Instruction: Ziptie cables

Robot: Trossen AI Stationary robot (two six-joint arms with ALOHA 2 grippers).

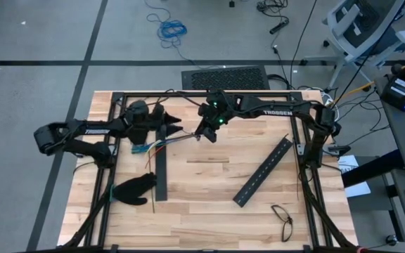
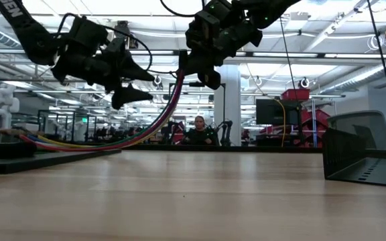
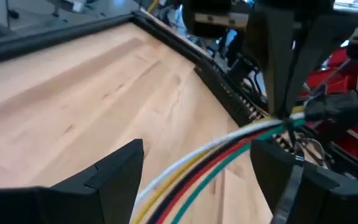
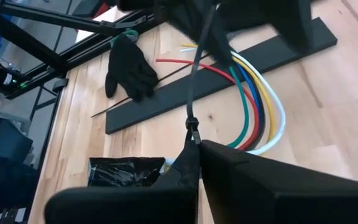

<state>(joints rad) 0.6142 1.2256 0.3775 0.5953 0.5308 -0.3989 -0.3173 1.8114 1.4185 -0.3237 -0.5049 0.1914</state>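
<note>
The cables [image 1: 162, 144] are a bundle of white, yellow, red, green and blue wires. They rise from the table [image 2: 112, 144] to my right gripper [image 1: 204, 135], which is shut on their raised end. A thin dark ziptie [image 4: 197, 74] runs from the same fingertips [image 4: 194, 146] toward my left gripper. My left gripper [image 1: 176, 128] is open, with both fingers short of the raised bundle [image 3: 197, 165]; I see no touch. The cables' free ends [image 1: 140, 149] lie on the table beside a black bar. My right gripper pinches the bundle near its raised end [image 3: 284, 121] between its shut fingers, slanting down from the far right. The ziptie's end with its small head [image 4: 192, 127] goes into the same pinch. The held end is clear of the table, and the rest sags in a curve down to the wood.
A black bar [image 1: 162, 172] lies near the left, with a black glove [image 1: 136, 188] beside it and another thin strip [image 4: 135, 96] across it. A second bar [image 1: 262, 172] lies slantwise at the right. Spectacles [image 1: 283, 219] lie near the front right.
</note>
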